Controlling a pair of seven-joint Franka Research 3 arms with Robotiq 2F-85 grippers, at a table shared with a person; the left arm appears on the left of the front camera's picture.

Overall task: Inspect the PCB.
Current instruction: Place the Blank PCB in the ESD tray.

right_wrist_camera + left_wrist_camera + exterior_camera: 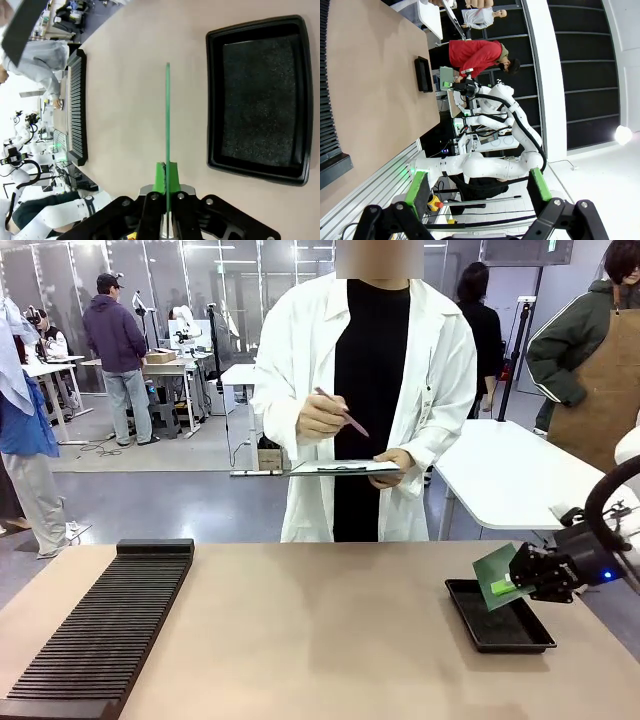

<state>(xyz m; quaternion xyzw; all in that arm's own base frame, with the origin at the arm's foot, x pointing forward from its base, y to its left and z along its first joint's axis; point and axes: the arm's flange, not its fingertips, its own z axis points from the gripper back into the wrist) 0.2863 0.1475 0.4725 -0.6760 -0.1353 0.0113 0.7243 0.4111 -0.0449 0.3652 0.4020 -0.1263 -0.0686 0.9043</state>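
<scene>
**Robot arm holds circuit board over tray as person in lab coat takes notes**

Clamped between the green pads of the right gripper [166,192], a thin green circuit board [494,574] hangs tilted in the air above the far-left part of a black tray [500,625] at the right side of the tan table [320,630]. Seen edge-on from the wrist, the board [167,125] rises as a narrow green line beside the tray [257,95], clear of the tabletop. The left gripper [480,192] stands with its jaws spread wide and nothing between them, raised off the table. A black ribbed rack [100,625] lies along the table's left edge. Across the table, a person in a white coat [365,400] holds a pen [343,412] over a clipboard [345,468].
</scene>
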